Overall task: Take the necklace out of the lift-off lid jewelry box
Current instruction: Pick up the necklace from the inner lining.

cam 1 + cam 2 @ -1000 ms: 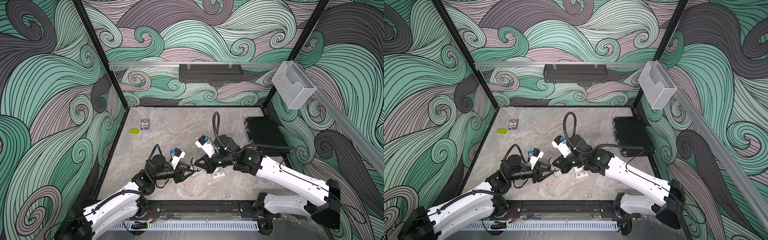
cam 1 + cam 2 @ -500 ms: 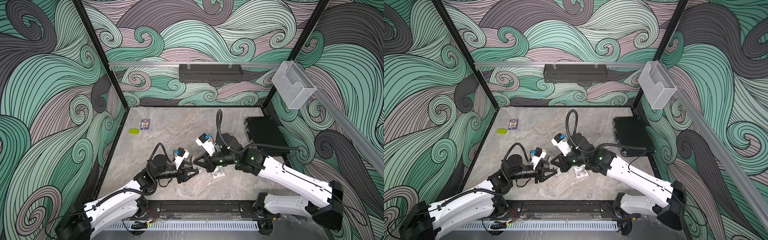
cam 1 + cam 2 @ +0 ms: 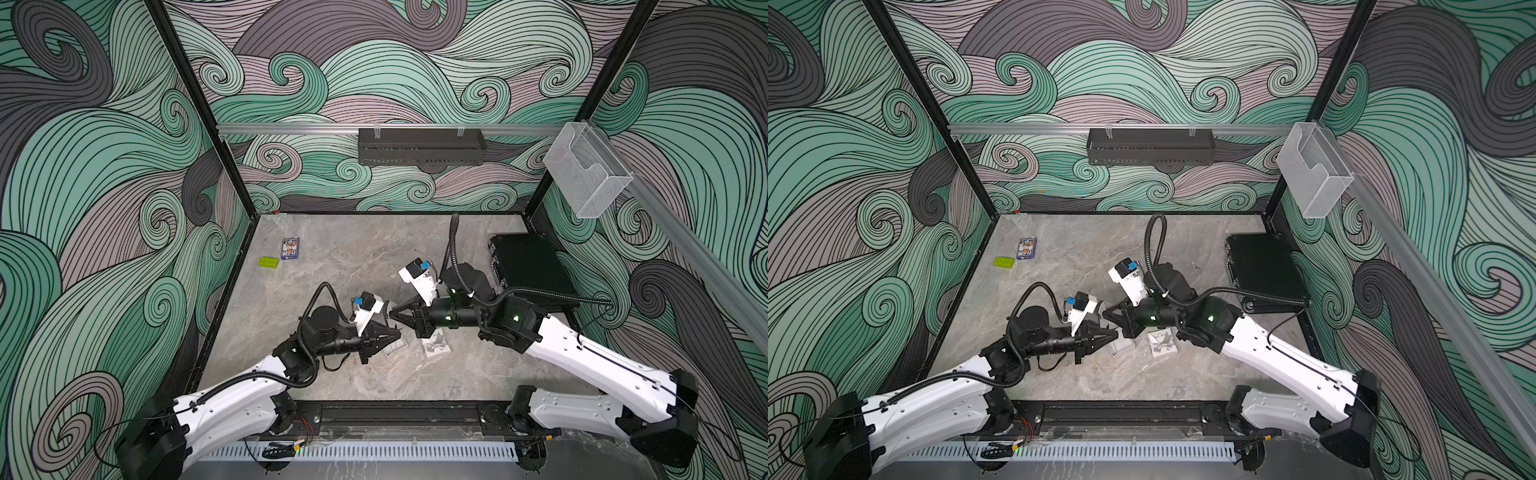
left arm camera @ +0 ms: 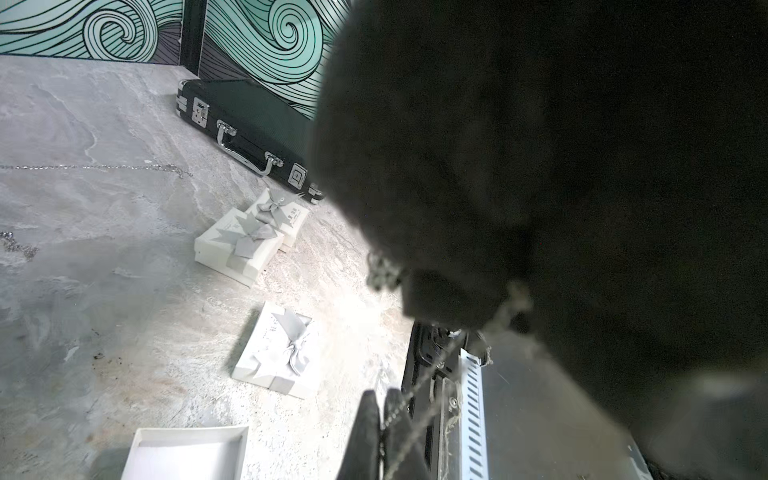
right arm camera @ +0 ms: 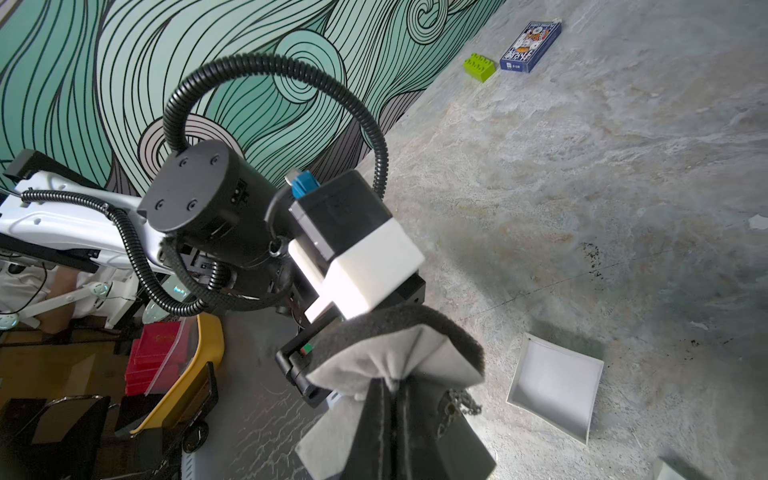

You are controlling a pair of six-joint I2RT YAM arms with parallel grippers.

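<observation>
Necklace [image 4: 382, 272] is in the air near the open box base [image 5: 555, 384], strung between the foam insert [image 5: 395, 345] pinched in our closed right tool [image 5: 392, 388] and our left tool [image 4: 380, 401], clamped on its chain. Pulling apart too hard could snag it on the insert or let it slip, we judge. A second ago the left tool stood open, further from the insert.

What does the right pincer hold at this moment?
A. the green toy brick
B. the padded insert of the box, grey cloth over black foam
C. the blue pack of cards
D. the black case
B: in the right wrist view the right pincer is shut on the padded insert, which is folded between its fingers, and the necklace shows at the edge of the insert.
</observation>
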